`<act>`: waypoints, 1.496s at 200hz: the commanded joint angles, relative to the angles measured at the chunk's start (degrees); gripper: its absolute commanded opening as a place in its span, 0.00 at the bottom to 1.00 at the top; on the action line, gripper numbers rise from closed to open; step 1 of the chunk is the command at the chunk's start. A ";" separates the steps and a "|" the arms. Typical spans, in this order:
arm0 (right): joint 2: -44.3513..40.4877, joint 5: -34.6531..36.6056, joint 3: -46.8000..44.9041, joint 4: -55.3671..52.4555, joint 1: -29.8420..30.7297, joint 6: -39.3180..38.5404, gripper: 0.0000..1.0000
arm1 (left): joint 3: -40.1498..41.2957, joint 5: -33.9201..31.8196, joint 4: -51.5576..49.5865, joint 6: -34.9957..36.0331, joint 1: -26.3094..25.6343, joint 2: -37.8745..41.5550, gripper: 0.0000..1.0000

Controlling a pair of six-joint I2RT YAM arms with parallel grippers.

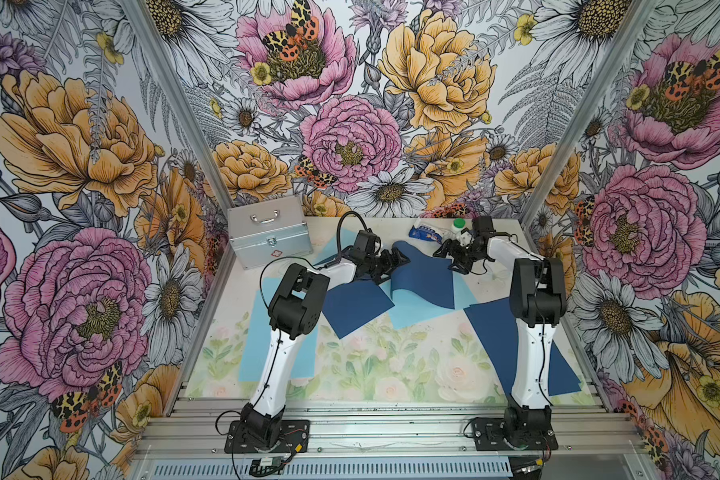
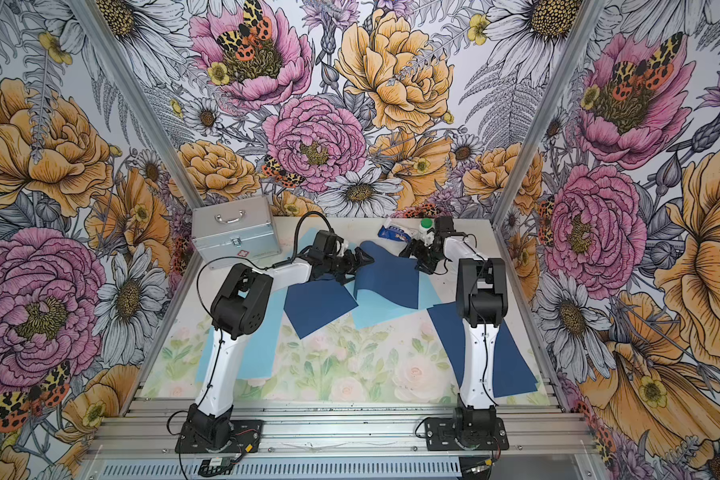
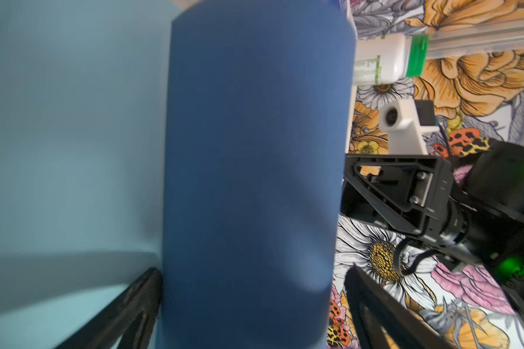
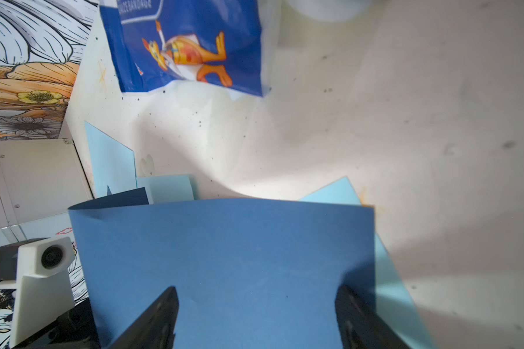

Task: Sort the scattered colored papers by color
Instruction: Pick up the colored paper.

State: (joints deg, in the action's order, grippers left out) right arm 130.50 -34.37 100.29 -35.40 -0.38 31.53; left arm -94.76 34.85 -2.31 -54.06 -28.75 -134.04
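Left to right, you saw a silver case [image 1: 269, 232] at the bench's [image 1: 375, 353] far left corner and a light blue sheet [image 1: 253, 353] along its left edge. Your left gripper [image 1: 396, 258], jaws wide, straddled the raised left edge of a curled navy sheet [image 1: 427, 282]; your right gripper [image 1: 449, 258], jaws wide, straddled its right edge. Another navy sheet [image 1: 491, 332] lay by the right edge; a printed packet [image 1: 422, 233] sat at the far edge.
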 commanded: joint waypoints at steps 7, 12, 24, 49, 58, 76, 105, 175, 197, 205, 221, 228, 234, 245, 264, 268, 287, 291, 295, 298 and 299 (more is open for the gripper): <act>2.53 -0.26 -2.03 -3.57 1.09 -0.89 0.82 | 2.35 4.68 1.54 -2.08 -2.13 -2.63 0.76; 2.36 -0.29 -2.06 -3.55 1.09 -0.86 0.82 | 2.54 4.45 1.69 -2.08 -2.10 -2.47 0.70; 1.80 -0.04 -2.12 -3.58 1.09 -0.97 0.82 | 3.46 3.88 2.91 -2.40 -1.78 -1.89 0.65; 0.20 1.02 -2.50 -3.64 0.96 -1.12 0.82 | 7.05 2.75 9.24 -4.69 -1.25 -0.04 0.49; -0.91 1.92 -3.07 -3.64 0.69 -1.12 0.81 | 7.75 2.01 9.84 -4.56 -1.22 0.70 0.47; -3.76 4.05 -4.29 -3.68 0.30 -1.18 0.81 | 10.05 0.38 13.68 -4.89 -1.18 2.66 0.43; -12.47 11.42 -8.15 -3.39 -0.46 -0.39 0.82 | 14.46 -3.73 21.37 -5.79 -1.46 6.44 0.41; -37.98 8.45 -43.14 28.02 4.55 26.91 0.82 | 14.96 -20.25 18.91 3.69 -3.98 15.83 0.40; -39.98 7.85 -51.43 40.57 8.07 36.35 0.82 | 14.12 -23.48 18.91 5.01 -4.88 16.83 0.40; -39.75 7.36 -53.55 45.24 8.73 39.86 0.81 | 13.70 -24.31 19.13 5.47 -5.31 16.94 0.40; -39.43 7.52 -56.27 53.10 10.27 45.00 0.78 | 12.86 -25.75 19.48 6.73 -6.26 17.23 0.39; -39.44 7.87 -57.16 56.14 10.86 46.89 0.78 | 12.91 -26.70 19.75 7.31 -6.77 17.56 0.39; -39.54 8.41 -57.87 58.50 11.29 48.53 0.77 | 13.01 -27.57 20.03 7.75 -7.20 18.03 0.39; -39.77 9.39 -59.47 62.91 11.97 52.10 0.77 | 13.42 -29.10 20.38 8.45 -7.83 18.81 0.39; -39.17 10.80 -62.42 72.30 12.93 59.35 0.75 | 14.31 -31.51 21.30 9.43 -8.81 20.01 0.39; -38.83 10.93 -62.86 73.99 13.11 60.73 0.75 | 14.49 -31.93 21.53 9.54 -8.92 20.30 0.39; -36.04 10.42 -63.28 79.57 14.28 65.64 0.73 | 15.28 -35.00 21.87 10.57 -9.83 21.32 0.39; -35.61 10.38 -63.48 80.93 14.43 66.32 0.73 | 15.39 -35.84 21.90 10.91 -10.03 21.50 0.39; -35.30 10.45 -63.66 81.95 14.75 67.16 0.72 | 15.35 -36.52 21.89 11.26 -10.28 21.71 0.39; -35.12 10.53 -63.91 82.61 14.92 67.76 0.72 | 15.35 -36.93 21.89 11.59 -10.37 21.76 0.39; -35.09 10.58 -63.95 82.78 14.99 67.95 0.72 | 15.33 -37.03 21.86 11.60 -10.36 21.78 0.39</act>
State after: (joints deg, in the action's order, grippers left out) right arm 92.84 -25.08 37.63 34.94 13.21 90.15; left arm -80.31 4.34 17.02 -46.15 -38.24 -116.29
